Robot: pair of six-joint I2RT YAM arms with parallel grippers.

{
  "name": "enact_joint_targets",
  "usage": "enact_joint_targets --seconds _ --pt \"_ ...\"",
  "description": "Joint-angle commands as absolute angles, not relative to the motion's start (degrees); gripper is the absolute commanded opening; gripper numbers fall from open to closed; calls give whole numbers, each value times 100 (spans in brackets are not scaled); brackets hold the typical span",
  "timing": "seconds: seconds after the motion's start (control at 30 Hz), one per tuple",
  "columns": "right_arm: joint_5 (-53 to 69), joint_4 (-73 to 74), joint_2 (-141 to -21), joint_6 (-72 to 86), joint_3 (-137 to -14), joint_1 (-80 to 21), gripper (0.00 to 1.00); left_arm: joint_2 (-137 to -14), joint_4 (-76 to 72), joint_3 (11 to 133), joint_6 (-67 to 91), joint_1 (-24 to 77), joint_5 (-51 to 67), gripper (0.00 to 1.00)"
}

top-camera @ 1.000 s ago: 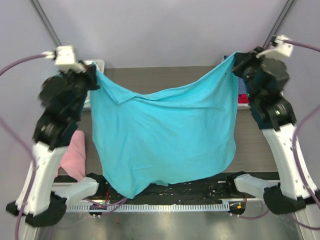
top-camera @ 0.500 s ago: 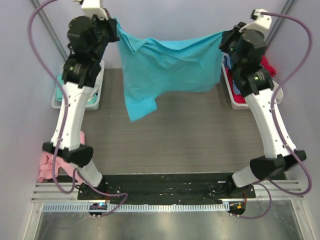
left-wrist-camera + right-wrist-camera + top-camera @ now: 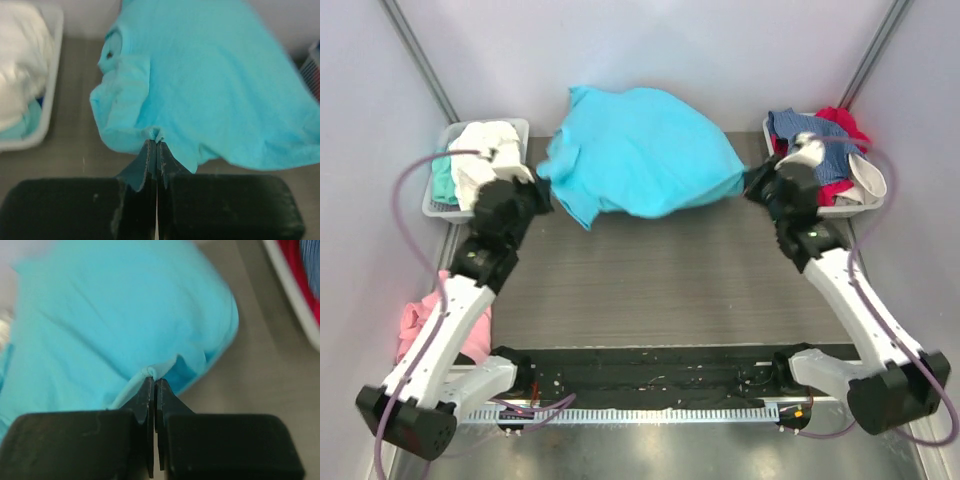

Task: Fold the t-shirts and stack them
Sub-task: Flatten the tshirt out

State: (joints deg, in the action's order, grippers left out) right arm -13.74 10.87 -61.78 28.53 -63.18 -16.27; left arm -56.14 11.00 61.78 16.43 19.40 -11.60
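I had the left claw [image 3: 156, 142] pinched fully closed on one edge of the turquoise t-shirt [image 3: 640, 150], with a small tuft of cloth showing right at its tips. The right claw [image 3: 154, 380] was closed just as tight on the opposite edge, a fold of the same cloth nipped between its fingers. The shirt billowed between the two claws and out ahead of them, over the far part of the tabletop [image 3: 660, 290]. I could not tell whether all of it touched the surface.

On the left wrist camera, a bunched flap with a dark opening sat ahead and to the left of the claw. Whether that was sleeve or neck I could not tell.

Off to the left of the left claw stood a pale tray [image 3: 433, 208] holding a white t-shirt [image 3: 485, 140] beside a mint t-shirt [image 3: 442, 180]. Just to the right of the right claw stood the other tray [image 3: 769, 135], piled with a denim-blue t-shirt [image 3: 798, 126] and a red t-shirt [image 3: 842, 121]. Well behind the left claw, beside that arm, a pink t-shirt [image 3: 418, 325] lay crumpled.
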Motion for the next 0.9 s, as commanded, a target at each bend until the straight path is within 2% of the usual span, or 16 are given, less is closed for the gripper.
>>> enact_joint_targets --seconds 0.0,0.13,0.27,0.53,0.87 --pt "-1107 985 -6442 3375 -4880 -1626 1 -5590 590 4353 2660 1942 -1266 0" --pt "-1116 958 -6556 3655 -4088 -1626 1 -5739 317 3158 3321 2311 -1695 0" --pt "-1090 1054 -6697 3700 -3868 -1617 1 -5879 167 2778 3770 2706 -2030 0" --pt "-1590 1318 -6355 3753 -3533 -1626 1 -5828 553 2935 3604 2777 -2398 0" --pt "-2935 2617 -5520 4350 -3691 -1617 1 -5397 1704 3419 3261 2777 -2725 0"
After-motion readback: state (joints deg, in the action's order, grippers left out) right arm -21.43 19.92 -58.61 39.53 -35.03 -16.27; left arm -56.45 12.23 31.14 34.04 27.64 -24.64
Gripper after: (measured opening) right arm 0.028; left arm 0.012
